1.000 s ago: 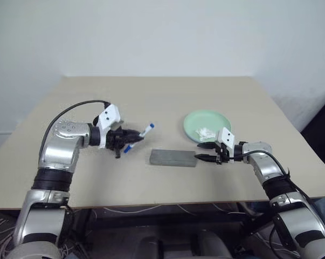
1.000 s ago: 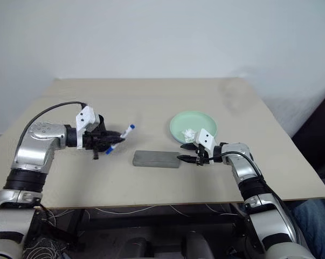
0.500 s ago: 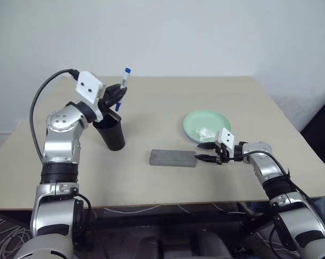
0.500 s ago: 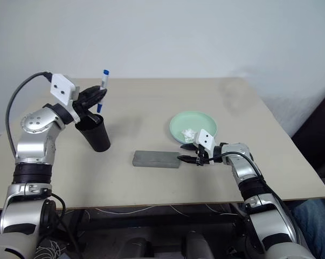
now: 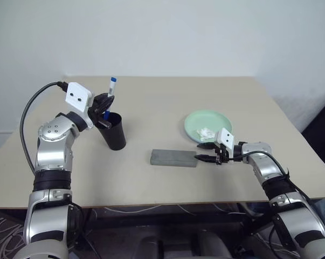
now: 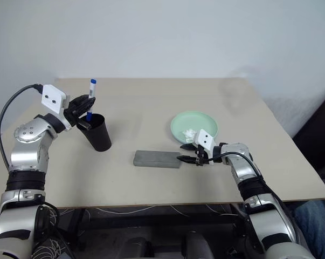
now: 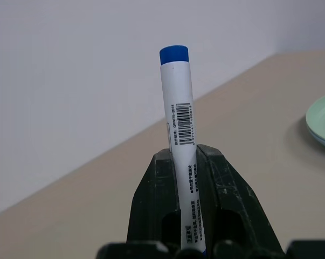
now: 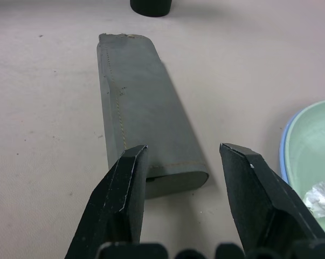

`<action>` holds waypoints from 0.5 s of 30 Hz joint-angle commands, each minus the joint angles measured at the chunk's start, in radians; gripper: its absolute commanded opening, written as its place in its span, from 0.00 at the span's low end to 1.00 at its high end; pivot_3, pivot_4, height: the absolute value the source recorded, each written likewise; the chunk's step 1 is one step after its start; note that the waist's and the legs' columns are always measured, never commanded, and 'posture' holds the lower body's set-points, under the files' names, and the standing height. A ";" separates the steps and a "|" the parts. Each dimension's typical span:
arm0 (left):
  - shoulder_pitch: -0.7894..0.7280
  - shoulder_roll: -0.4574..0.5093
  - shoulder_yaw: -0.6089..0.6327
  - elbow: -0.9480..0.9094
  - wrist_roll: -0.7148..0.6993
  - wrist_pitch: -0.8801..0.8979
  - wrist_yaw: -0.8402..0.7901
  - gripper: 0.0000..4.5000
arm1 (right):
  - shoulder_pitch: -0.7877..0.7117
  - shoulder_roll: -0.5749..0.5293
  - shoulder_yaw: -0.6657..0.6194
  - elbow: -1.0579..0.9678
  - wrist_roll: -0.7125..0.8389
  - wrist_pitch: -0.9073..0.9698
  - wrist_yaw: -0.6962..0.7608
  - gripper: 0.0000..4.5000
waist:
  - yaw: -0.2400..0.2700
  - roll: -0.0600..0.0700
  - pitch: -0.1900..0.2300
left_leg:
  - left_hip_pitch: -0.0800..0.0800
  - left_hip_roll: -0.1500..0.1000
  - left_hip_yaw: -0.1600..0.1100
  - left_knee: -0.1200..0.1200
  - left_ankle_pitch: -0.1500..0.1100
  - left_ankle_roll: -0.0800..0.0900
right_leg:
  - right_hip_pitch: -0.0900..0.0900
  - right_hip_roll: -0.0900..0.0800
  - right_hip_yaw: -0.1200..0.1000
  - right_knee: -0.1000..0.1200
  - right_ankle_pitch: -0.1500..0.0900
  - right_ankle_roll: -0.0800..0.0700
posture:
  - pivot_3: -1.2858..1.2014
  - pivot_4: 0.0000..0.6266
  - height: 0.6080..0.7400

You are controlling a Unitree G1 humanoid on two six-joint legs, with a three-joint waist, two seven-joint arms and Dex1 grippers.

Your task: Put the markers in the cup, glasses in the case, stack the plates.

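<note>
Marker [image 5: 112, 86] lowered over cup [image 5: 114, 131] (upright).

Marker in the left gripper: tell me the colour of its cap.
Blue, on a white marker body; the left wrist view shows it best.

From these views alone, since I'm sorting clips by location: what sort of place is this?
Probably a lab or test room, not a home: a bare beige table against a plain white wall, loose cables hanging under the table's edge.
</note>
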State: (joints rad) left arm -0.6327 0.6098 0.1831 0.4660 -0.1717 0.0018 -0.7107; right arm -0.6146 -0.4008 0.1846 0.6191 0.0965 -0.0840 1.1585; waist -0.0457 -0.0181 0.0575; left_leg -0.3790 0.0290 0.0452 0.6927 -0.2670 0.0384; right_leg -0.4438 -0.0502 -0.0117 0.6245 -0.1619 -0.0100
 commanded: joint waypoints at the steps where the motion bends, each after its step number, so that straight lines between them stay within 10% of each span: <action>1: -0.015 0.008 0.019 -0.006 -0.012 -0.032 0.012 0.02 | -0.026 0.001 -0.010 -0.003 0.002 -0.017 0.000 0.52 | 0.000 0.000 0.000 | 0.000 0.000 0.000 0.000 0.000 0.000 | 0.000 0.000 0.000 0.000 0.000 0.000 | 0.52 0.00 0.86; 6: -0.020 -0.003 0.015 0.012 -0.017 -0.047 0.016 0.02 | -0.020 0.000 -0.011 -0.009 0.002 -0.018 -0.001 0.52 | 0.000 0.000 0.000 | 0.000 0.000 0.000 0.000 0.000 0.000 | 0.000 0.000 0.000 0.000 0.000 0.000 | 0.52 0.00 0.86; 15: -0.027 -0.017 0.006 0.009 -0.019 -0.053 0.006 0.67 | -0.010 -0.005 -0.014 -0.024 0.007 -0.014 0.000 0.52 | 0.000 0.000 0.000 | 0.000 0.000 0.000 0.000 0.000 0.000 | 0.000 0.000 0.000 0.000 0.000 0.000 | 0.52 0.00 0.86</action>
State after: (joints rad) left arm -0.6328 0.5901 0.1825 0.4985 -0.1751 -0.0314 -0.7017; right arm -0.6140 -0.4001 0.1846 0.6208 0.0964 -0.0857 1.1584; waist -0.0458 -0.0182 0.0574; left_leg -0.3790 0.0290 0.0454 0.6927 -0.2670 0.0384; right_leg -0.4438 -0.0503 -0.0118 0.6244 -0.1619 -0.0100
